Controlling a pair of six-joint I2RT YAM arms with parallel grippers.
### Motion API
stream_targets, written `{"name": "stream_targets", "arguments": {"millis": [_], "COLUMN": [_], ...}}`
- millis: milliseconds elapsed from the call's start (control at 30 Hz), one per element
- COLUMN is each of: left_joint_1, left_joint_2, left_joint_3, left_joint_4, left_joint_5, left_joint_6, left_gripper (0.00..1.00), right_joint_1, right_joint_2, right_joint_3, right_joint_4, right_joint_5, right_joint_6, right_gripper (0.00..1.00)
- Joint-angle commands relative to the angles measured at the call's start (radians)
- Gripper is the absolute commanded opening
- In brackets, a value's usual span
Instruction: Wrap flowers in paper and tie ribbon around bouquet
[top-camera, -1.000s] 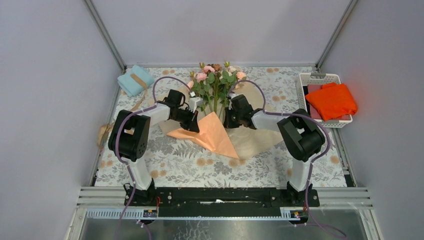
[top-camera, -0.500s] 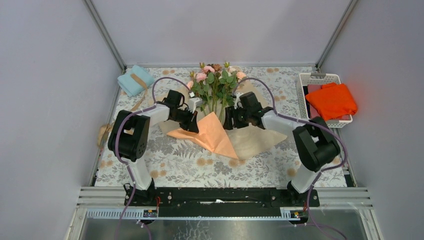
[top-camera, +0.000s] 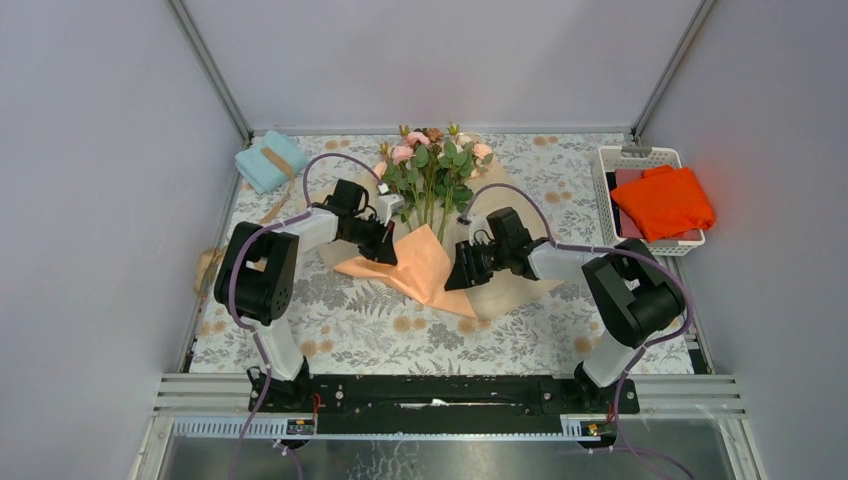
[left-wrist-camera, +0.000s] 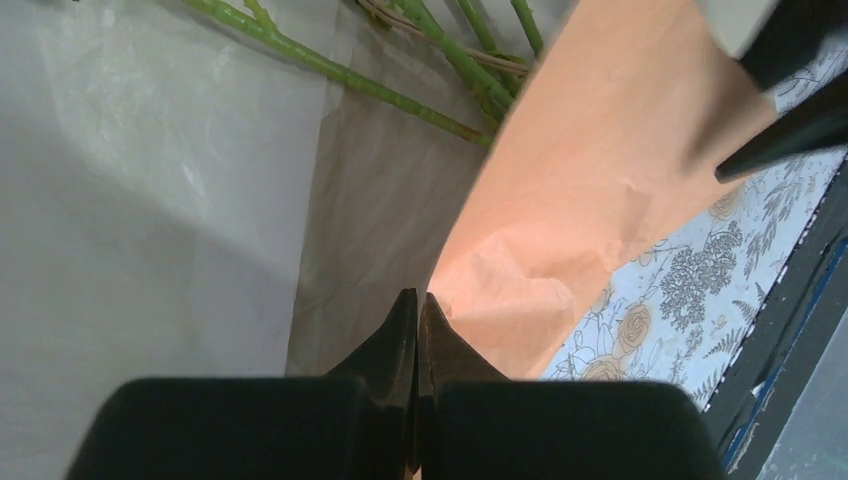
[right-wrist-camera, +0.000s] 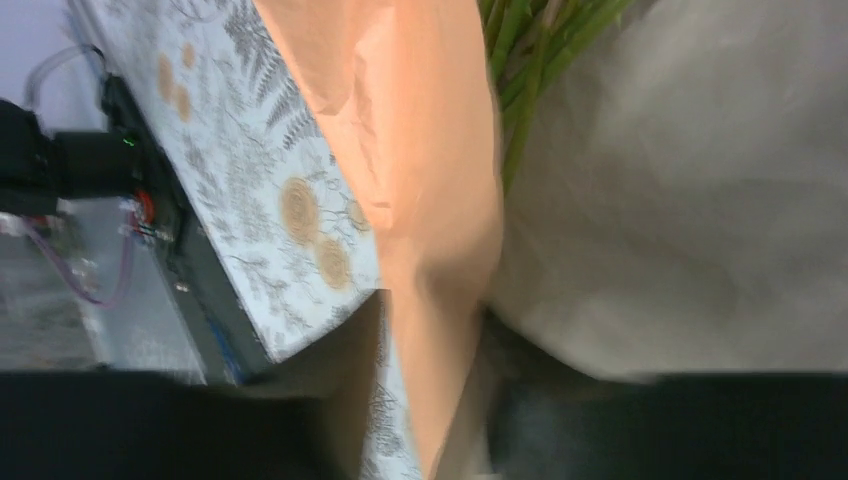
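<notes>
Floral table (top-camera: 330, 320) first: the big peach paper (top-camera: 520, 275) lies spread out mid-table, with the flowers (top-camera: 430, 160) on it, blooms at the far side and stems toward the arms. One flap is folded over the stems, so I'd say the wrap has barely started, with no cone yet. The left gripper (left-wrist-camera: 417, 300) has its fingers pressed together right at the fold, which looks like a pinch on the paper. The right gripper (right-wrist-camera: 430, 320) has its fingers spread either side of the flap, not clamped. The ribbon (top-camera: 273, 158) is well apart on the blue cloth (top-camera: 250, 168), so tying is all left to do.
</notes>
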Motion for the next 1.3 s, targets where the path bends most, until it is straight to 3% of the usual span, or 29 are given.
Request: {"name": "stream_targets", "arguments": {"millis": [0, 33, 100, 167, 233, 367, 600, 900, 1133, 1267], "left_joint_1": [0.007, 0.009, 0.024, 0.052, 0.083, 0.113, 0.139, 0.130, 0.116, -0.008], "left_joint_2": [-0.029, -0.030, -0.035, -0.044, -0.059, -0.085, -0.082, -0.173, -0.340, -0.320], "left_joint_3": [0.011, 0.027, 0.064, 0.092, 0.097, 0.029, -0.045, -0.154, 0.083, 0.145], "left_joint_4": [0.004, -0.026, -0.123, -0.248, -0.373, -0.476, -0.324, -0.293, -0.440, -0.444], "left_joint_5": [-0.033, -0.040, -0.029, -0.009, 0.000, -0.069, -0.191, -0.346, -0.338, -0.264], "left_joint_6": [0.054, 0.078, 0.181, 0.302, 0.452, 0.629, 0.529, 0.541, 0.406, 0.361], "left_gripper": [0.01, 0.18, 0.53, 0.71, 0.78, 0.80, 0.77, 0.76, 0.76, 0.70], "right_joint_1": [0.004, 0.004, 0.002, 0.000, -0.007, -0.026, -0.039, -0.064, -0.063, -0.064], "right_joint_2": [0.007, 0.006, 0.007, 0.011, 0.010, 0.021, 0.029, 0.037, 0.045, 0.060], "right_joint_3": [-0.001, -0.002, 0.005, 0.023, 0.035, 0.064, 0.109, 0.117, 0.144, 0.174], "right_joint_4": [0.100, 0.107, 0.088, 0.040, -0.004, -0.094, -0.217, -0.263, -0.280, -0.307], "right_joint_5": [-0.091, -0.094, -0.081, -0.045, -0.022, -0.007, 0.037, 0.051, 0.021, 0.055], "right_joint_6": [0.050, 0.055, 0.056, 0.041, 0.017, -0.027, -0.092, -0.109, -0.109, -0.121], "right_gripper": [0.14, 0.02, 0.00, 0.00, 0.00, 0.00, 0.00, 0.00, 0.00, 0.00]}}
